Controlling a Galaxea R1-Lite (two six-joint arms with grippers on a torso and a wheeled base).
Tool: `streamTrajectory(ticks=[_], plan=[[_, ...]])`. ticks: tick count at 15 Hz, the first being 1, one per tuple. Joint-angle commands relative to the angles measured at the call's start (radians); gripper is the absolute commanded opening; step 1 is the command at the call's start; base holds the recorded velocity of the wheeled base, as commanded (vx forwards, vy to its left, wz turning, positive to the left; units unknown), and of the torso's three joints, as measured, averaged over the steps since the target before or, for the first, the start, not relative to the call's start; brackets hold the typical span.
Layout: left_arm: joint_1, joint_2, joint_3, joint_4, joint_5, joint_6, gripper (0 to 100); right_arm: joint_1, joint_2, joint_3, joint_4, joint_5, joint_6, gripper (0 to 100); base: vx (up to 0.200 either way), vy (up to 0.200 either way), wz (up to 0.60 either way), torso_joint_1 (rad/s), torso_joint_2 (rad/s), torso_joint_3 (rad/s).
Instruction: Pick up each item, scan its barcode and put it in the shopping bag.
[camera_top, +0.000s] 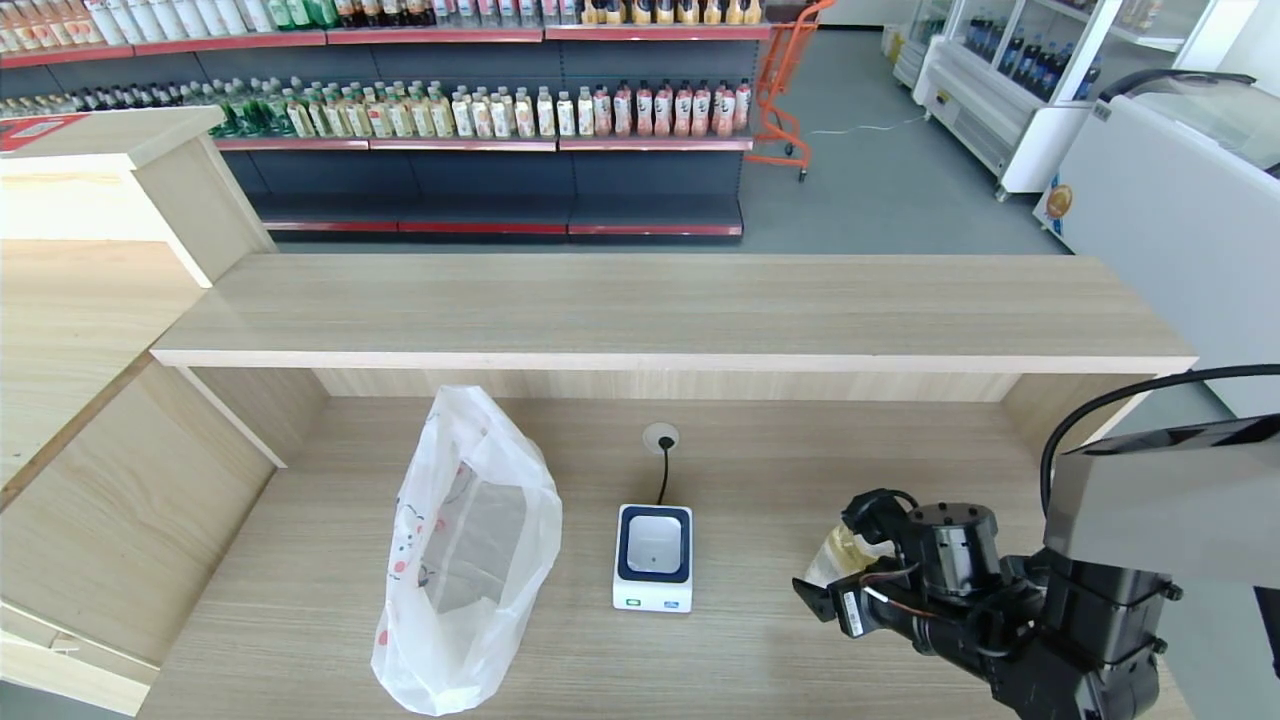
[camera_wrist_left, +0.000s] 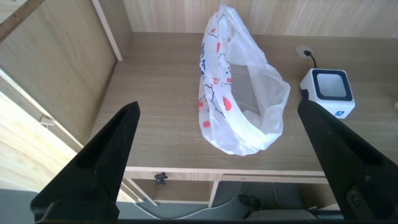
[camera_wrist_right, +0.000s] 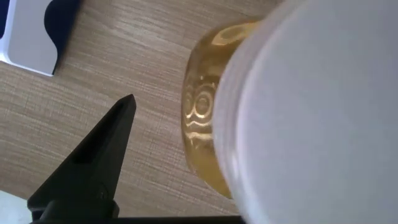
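Observation:
A white plastic shopping bag (camera_top: 465, 560) with red print stands open on the lower wooden counter, left of the white barcode scanner (camera_top: 653, 556). Right of the scanner stands a clear bottle of yellow liquid (camera_top: 836, 545). My right gripper (camera_top: 842, 558) is open, its fingers on either side of the bottle. In the right wrist view the bottle (camera_wrist_right: 205, 118) and its white cap (camera_wrist_right: 311, 112) are very close, and one black finger (camera_wrist_right: 93, 168) stands apart from the bottle. My left gripper (camera_wrist_left: 217, 107) is open and holds nothing, raised over the counter's near edge, with the bag (camera_wrist_left: 239, 93) and the scanner (camera_wrist_left: 329, 90) beyond it.
A raised wooden ledge (camera_top: 670, 310) runs along the back of the counter and side panels close it in on the left. The scanner's cable (camera_top: 662, 465) runs to a hole behind it. Shelves of bottles and freezers stand in the shop behind.

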Motion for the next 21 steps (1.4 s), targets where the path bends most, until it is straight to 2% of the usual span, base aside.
streamTrajectory(ticks=[1,5,8,9,14,19,21], plan=[[0.0,0.0,0.0,0.0,0.0,0.0,100,0.006,0.024,-0.016,-0.002,-0.001,-0.001,100,0.0,0.0,0.0,0.0,0.0,0.0],[0.0,0.0,0.0,0.0,0.0,0.0,100,0.017,0.069,-0.04,-0.119,0.002,0.003,100,0.0,0.0,0.0,0.0,0.0,0.0],[0.0,0.0,0.0,0.0,0.0,0.0,100,0.022,0.075,-0.054,-0.126,0.005,0.002,100,0.0,0.0,0.0,0.0,0.0,0.0],[0.0,0.0,0.0,0.0,0.0,0.0,100,0.022,0.08,-0.057,-0.126,0.005,0.002,0,0.0,0.0,0.0,0.0,0.0,0.0],[0.0,0.0,0.0,0.0,0.0,0.0,100,0.028,0.087,-0.114,-0.129,0.005,-0.001,0,0.0,0.0,0.0,0.0,0.0,0.0],[0.0,0.0,0.0,0.0,0.0,0.0,100,0.031,0.1,-0.114,-0.131,0.003,-0.031,0,0.0,0.0,0.0,0.0,0.0,0.0],[0.0,0.0,0.0,0.0,0.0,0.0,100,0.026,0.063,-0.106,-0.146,0.073,0.011,0,0.0,0.0,0.0,0.0,0.0,0.0]])
